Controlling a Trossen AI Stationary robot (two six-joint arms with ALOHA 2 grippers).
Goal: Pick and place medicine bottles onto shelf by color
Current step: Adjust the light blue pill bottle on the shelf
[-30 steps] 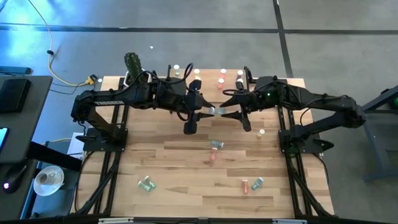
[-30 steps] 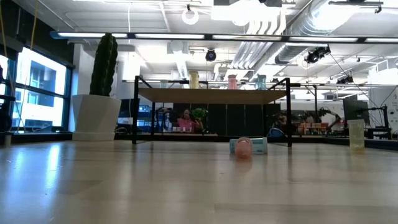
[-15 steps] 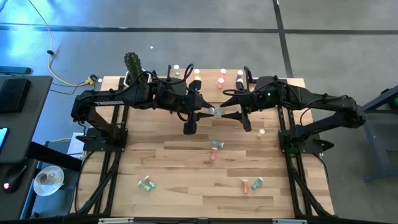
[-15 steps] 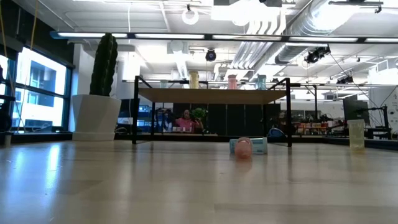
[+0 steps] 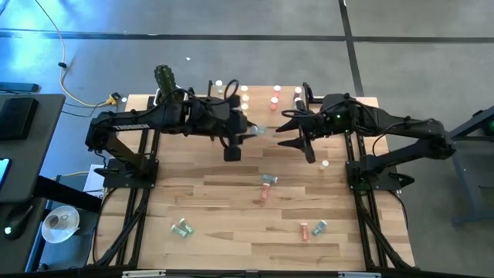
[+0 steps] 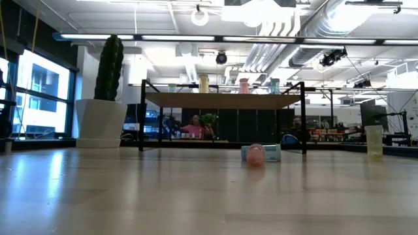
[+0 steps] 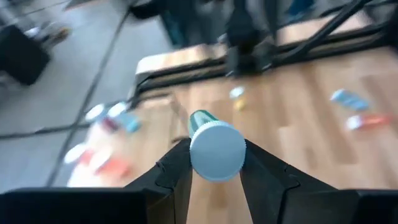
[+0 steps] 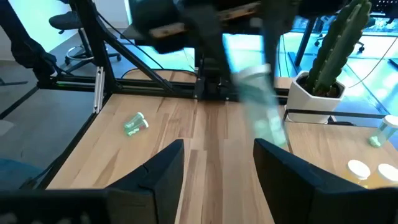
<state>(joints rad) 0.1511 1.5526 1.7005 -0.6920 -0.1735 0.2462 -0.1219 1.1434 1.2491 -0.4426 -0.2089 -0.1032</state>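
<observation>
My left gripper (image 5: 252, 130) hangs above the table's far middle, shut on a teal-green medicine bottle (image 7: 201, 119) with a white cap. Just to its right my right gripper (image 5: 280, 124) is open, with nothing between its fingers (image 8: 217, 168); in its wrist view the held bottle (image 8: 261, 106) shows ahead of it. The light-wood shelf (image 5: 259, 96) stands at the far edge with several bottles upright on it (image 6: 243, 85). More bottles lie on their sides on the table (image 5: 268, 179). My left gripper pinches the bottle's white-capped end (image 7: 195, 153) between its two fingers. The bottle lies along the fingers, cap toward the wrist and green body pointing out ahead. The fingers come from the table's left, slanting down. The bottle is lifted clear of the table.
A white pot with a cactus (image 5: 164, 79) stands at the far left corner. Loose bottles lie mid-table (image 5: 265, 194), near left (image 5: 182, 228) and near right (image 5: 312, 228); one stands by the right arm (image 5: 324, 163). Bare wood lies between them.
The two grippers met at the teal bottle a second ago. My left gripper has drawn it away toward the table's left and far edge and has turned toward the shelf. My right gripper stays in place, now apart from the bottle.
</observation>
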